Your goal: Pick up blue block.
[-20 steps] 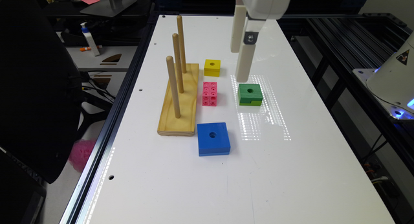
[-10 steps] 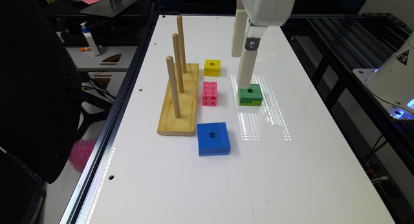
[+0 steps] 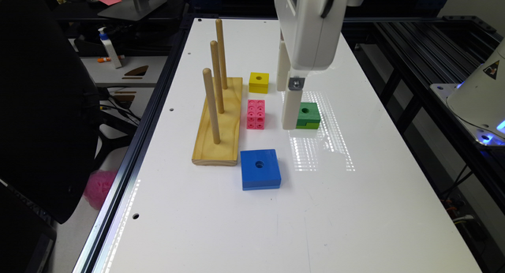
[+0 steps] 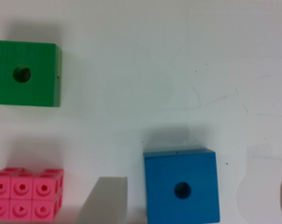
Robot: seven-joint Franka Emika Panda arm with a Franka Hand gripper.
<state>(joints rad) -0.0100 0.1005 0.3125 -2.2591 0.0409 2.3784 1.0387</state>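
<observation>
The end effector (image 3: 291, 119) has drifted toward the camera in the last second, jaws spread wide and empty. The blue block (image 4: 181, 185) lies flat on the desk (image 3: 355, 210), nearly between them, so descent seems next. Beyond sits a green block (image 3: 308, 115).

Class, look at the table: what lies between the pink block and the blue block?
Nothing: in the exterior view only bare white table separates the pink block from the blue block.
</observation>
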